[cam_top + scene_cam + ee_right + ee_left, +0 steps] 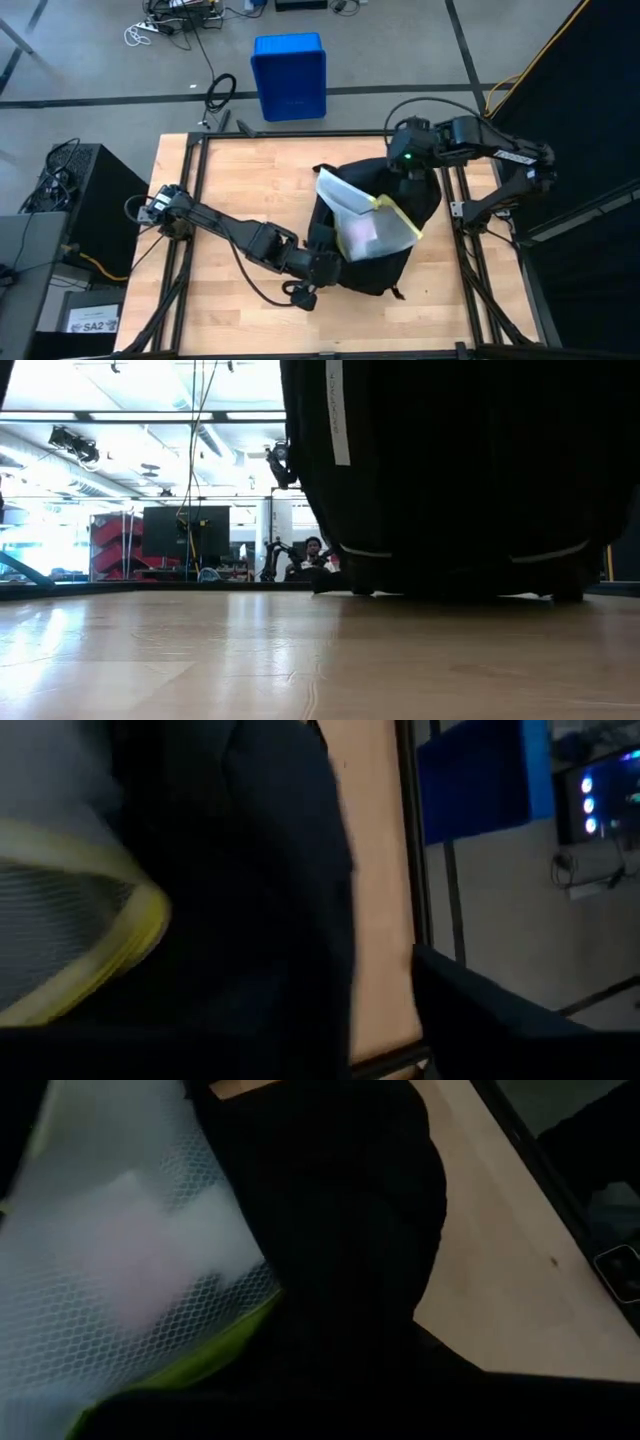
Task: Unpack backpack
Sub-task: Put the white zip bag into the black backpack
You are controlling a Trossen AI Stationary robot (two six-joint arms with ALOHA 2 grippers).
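The backpack [375,225] is standing upright mid-table, its top running from the closed left gripper [322,268], pinching its near edge, toward the right gripper [408,168], jaw state unclear, hovering nearer the mesh pouch [365,215] sticking out.

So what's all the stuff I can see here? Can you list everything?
Large black fabric backpack: one, black, right half of the table.
White mesh pouch with yellow-green edging: one, white and yellow-green, sticking out of the backpack's top.
Blue plastic bin: one, blue, on the floor beyond the table.
Light wooden table: one, pale wood, centre.
Left arm's fingers: one pair, dark, shut at the backpack's left side.
Right arm's fingers: one pair, dark, at the backpack's far right edge.
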